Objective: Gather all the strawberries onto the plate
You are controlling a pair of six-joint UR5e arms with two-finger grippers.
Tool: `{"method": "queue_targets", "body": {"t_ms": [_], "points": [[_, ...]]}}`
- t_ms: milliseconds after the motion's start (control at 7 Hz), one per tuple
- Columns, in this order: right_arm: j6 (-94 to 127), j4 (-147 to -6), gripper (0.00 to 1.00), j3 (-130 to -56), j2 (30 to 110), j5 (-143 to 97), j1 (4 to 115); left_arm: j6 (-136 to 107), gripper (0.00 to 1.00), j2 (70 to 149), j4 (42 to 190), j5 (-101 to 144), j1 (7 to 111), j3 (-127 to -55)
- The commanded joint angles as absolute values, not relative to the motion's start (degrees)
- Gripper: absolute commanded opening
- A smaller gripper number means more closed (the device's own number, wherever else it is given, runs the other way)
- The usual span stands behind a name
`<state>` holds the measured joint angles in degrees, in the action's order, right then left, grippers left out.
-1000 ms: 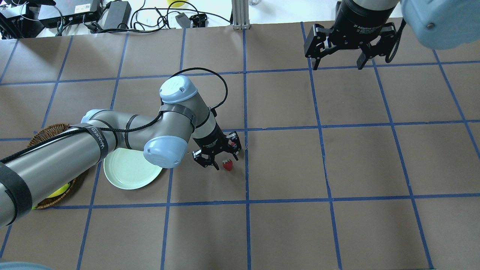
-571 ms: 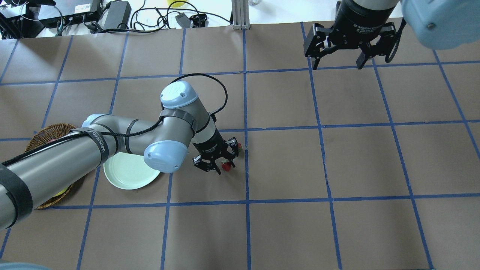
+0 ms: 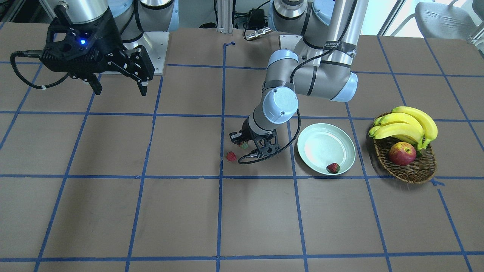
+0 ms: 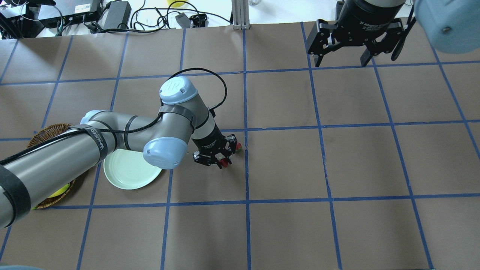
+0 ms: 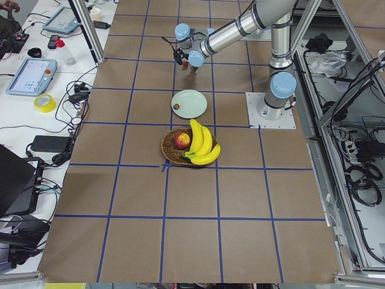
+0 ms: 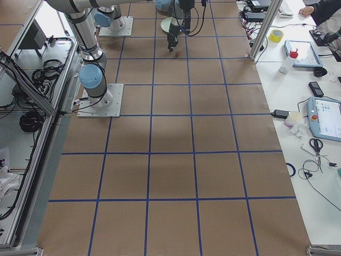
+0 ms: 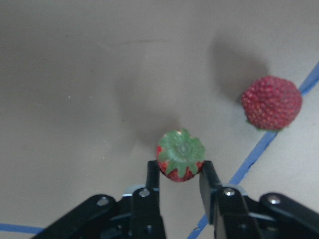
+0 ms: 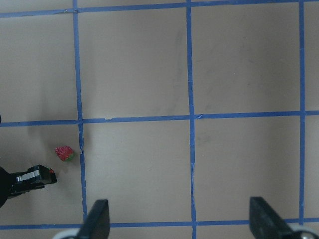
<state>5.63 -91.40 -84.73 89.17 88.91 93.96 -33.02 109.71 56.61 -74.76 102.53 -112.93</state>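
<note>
Brown paper covers the whole table (image 4: 360,161), with blue tape (image 4: 321,127) gridding it into squares. Along one side runs a white bench (image 6: 277,90) with tablets (image 6: 326,118), scissors (image 6: 316,146) and a yellow tape roll (image 6: 276,35). Black power bricks (image 4: 117,14) and tangled cables lie there too, beside an aluminium post (image 4: 240,15). A grey chair (image 3: 438,17) sits off in bright light.

You are working in a robotics lab: tape (image 4: 245,93) gridding the surface (image 4: 337,225), cables (image 5: 364,174) trailing, tablets (image 5: 31,75) lying on side benches (image 6: 277,80).

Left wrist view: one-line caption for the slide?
Left gripper closed on a strawberry, cap toward camera; a second strawberry lies on the brown table beside a blue tape line.
</note>
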Motion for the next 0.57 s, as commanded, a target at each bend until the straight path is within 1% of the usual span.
{"method": "queue_targets", "body": {"t_ms": [0, 286, 429], "points": [[5.80, -93.08, 1.00, -85.87, 89.21, 88.86, 94.04, -32.09, 0.00, 106.98, 57.47, -82.02, 100.91, -110.50], [5.72, -93.08, 1.00, -85.78, 89.30, 88.59, 93.96, -27.29, 0.00, 105.74, 67.54, -83.76, 93.56, -103.65], [5.71, -93.08, 1.00, -85.87, 89.21, 88.59, 94.04, -20.81, 0.00, 105.12, 70.89, -87.24, 88.38, -103.19]]}}
